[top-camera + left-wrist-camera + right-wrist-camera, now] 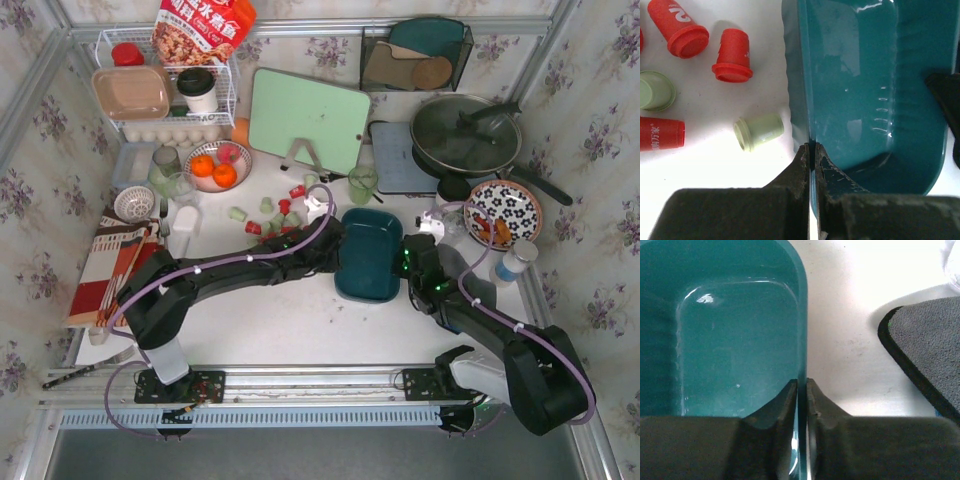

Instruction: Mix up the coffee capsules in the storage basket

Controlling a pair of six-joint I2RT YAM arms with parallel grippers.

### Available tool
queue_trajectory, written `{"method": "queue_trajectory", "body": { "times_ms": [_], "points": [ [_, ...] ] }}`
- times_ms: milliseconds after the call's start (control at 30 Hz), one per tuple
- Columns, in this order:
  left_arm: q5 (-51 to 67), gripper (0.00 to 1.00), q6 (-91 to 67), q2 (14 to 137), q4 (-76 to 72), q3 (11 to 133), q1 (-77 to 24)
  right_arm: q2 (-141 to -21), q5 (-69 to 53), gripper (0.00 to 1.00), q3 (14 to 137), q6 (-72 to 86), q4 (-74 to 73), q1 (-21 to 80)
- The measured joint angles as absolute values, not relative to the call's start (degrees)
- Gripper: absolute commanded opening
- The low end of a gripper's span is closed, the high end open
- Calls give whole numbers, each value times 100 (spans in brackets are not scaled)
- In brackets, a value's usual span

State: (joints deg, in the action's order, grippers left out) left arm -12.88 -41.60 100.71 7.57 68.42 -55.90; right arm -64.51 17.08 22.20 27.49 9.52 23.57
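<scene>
my left hand (812, 148) and right hand (801, 385) pinch the walls of the glossy teal storage basket (372, 262). red and pale green coffee capsules (282, 208) lie beside it.

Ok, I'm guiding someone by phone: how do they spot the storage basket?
At the centre of the white table sits the storage basket: an empty dark teal bin, coffee capsules scattered to its left. Only it is pinched by the left gripper and right gripper.
</scene>
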Motion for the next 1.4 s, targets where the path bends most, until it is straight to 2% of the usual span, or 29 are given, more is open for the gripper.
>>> {"method": "queue_trajectory", "body": {
  "times_ms": [67,300,367,400,733,900,1067,1400],
  "points": [
    [-1291,15,-4160,10071,757,6807,-5588,-6460,1728,0,2235,2661,945,2362],
    [-1046,47,-4045,9856,489,6578,-5470,-6539,1787,0,2497,2469,725,2362],
    [-915,61,-4047,9655,360,6390,-5315,-6587,1820,0,2646,2394,648,2366],
    [-871,64,-4036,9535,307,6300,-5227,-6624,1852,0,2729,2300,580,2366],
    [-816,65,-3280,7592,814,5918,-4976,-7059,2032,0,3507,1514,-110,2058],
    [-1219,65,-2871,6650,1564,5575,-4971,-7301,1601,0,3732,1153,-233,1588],
    [-1481,65,-2705,5671,2154,5111,-4971,-7583,1168,0,3940,821,-154,1538],
    [-1669,66,-2552,4978,2473,4709,-4971,-8265,1007,2,4307,410,54,1503]
  ]
}}
